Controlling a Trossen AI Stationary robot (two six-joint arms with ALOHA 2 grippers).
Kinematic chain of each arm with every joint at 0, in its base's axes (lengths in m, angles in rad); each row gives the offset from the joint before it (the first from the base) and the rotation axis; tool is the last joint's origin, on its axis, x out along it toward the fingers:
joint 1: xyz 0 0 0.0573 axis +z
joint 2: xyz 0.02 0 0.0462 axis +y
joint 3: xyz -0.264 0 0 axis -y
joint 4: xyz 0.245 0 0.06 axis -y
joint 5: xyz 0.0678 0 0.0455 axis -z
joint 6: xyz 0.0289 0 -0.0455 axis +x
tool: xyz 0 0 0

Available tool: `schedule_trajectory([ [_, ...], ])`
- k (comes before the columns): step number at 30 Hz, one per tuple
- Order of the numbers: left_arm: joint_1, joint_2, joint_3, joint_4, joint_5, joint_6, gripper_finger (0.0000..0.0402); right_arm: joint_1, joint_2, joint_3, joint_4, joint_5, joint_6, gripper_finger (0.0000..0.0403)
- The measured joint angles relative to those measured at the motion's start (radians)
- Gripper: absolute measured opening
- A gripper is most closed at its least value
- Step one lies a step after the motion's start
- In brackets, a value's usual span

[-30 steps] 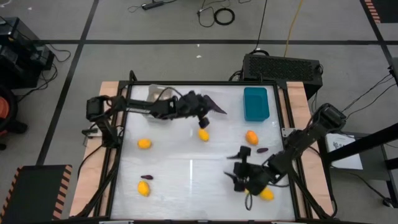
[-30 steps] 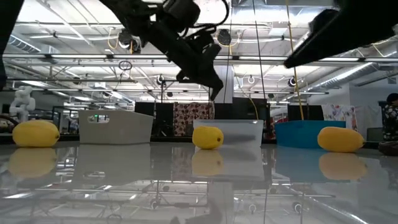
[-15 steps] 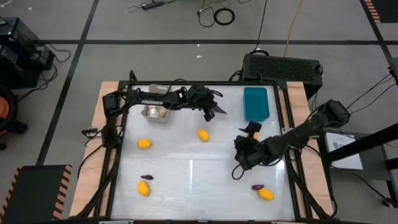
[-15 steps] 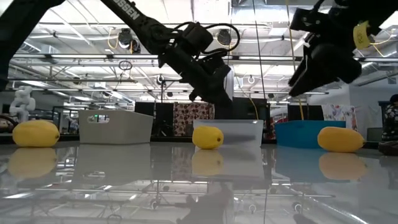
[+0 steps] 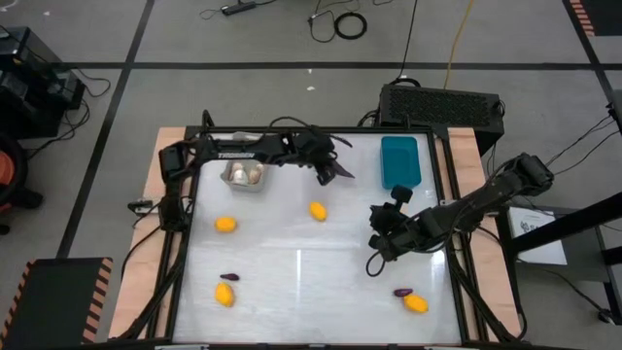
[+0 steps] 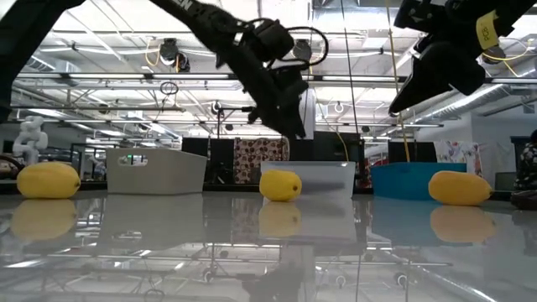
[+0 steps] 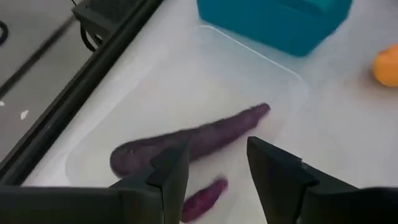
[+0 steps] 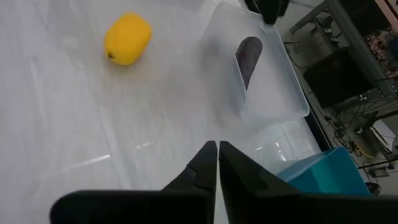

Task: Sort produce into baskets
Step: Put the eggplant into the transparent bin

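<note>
The left gripper (image 7: 214, 177), fingers apart and empty, hangs over the clear bin (image 7: 112, 140) at twelve o'clock, likely just releasing; two eggplants (image 7: 186, 140) lie inside. The right gripper (image 8: 217, 158), fingers together, hovers empty at three o'clock.

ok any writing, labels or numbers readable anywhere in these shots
White lettering on the left arm: cut off at the picture's edge, cannot be read.
Yellow tag on the right arm: a dark mark, too small to read.
Grey basket: a small sticker, too blurred to read.
Nothing else readable.
</note>
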Motion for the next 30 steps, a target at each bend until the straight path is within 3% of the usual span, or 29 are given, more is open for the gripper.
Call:
schedule_trajectory([
  [7, -0.059, -0.063, 0.210, -0.447, 0.140, -0.022, 0.0171, 0.000, 0.000, 0.000, 0.021, -0.071, 0.000, 0.0002],
  [16, -0.379, -0.178, 0.213, -0.864, 0.060, -0.134, 0.0171, 0.014, 0.000, 0.000, 0.123, -0.295, 0.018, 0.0001],
  [22, -0.636, -0.178, 0.163, -1.014, -0.068, -0.363, 0.0171, 0.092, 0.000, 0.000, 0.164, -0.319, 0.033, 0.0001],
  [30, -0.824, -0.173, -0.039, -0.928, -0.081, -0.545, 0.0171, 0.154, 0.000, 0.000, 0.219, -0.319, 0.030, 0.0001],
])
